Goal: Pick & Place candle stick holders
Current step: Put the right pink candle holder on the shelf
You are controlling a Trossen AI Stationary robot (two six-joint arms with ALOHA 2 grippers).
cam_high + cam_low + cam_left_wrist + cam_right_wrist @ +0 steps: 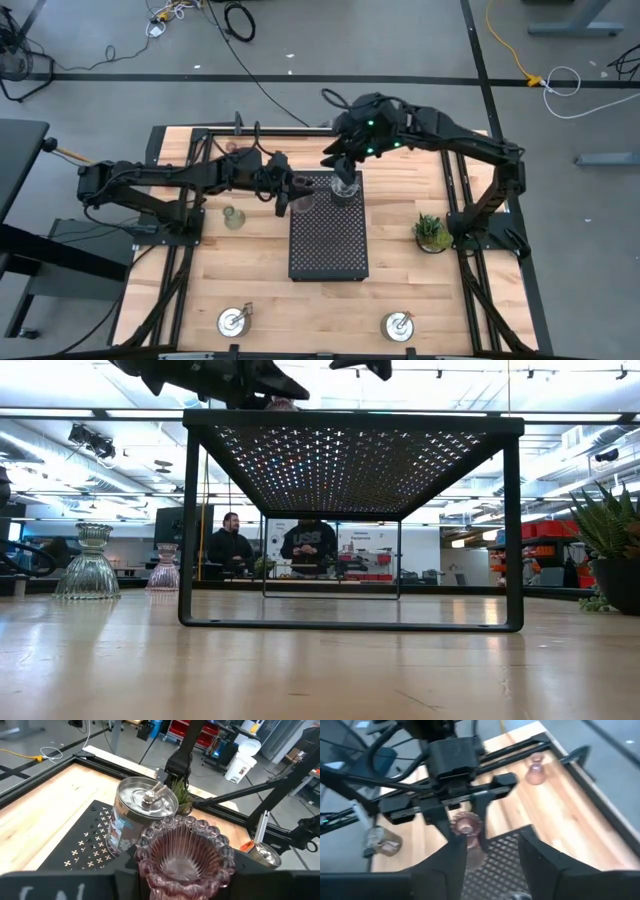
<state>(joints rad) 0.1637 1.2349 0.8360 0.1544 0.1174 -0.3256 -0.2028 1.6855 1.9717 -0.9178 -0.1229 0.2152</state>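
Observation:
My left gripper (283,195) is shut on a pink glass holder (185,852) over the far left corner of the black perforated tray (328,245). My right gripper (345,172) is open above a silver holder (345,190) that stands on the tray's far edge and also shows in the left wrist view (142,815). A greenish glass holder (234,216) stands on its foot left of the tray. Another pink glass holder (536,769) stands near the table's far edge. Two silver holders (234,320) (398,325) stand near the front edge. My left gripper pinches the pink holder's narrow waist between its two fingers (482,820), one on each side, coming from the table's left. The holder stays upright with its beaded rim (200,827) up. I cannot tell whether its foot rests on the tray.
The tray is a raised stand on thin legs (190,520). A small green potted plant (432,232) stands right of it. Dark frame rails (465,200) run along the table's sides. People sit in the room beyond the table (230,545).

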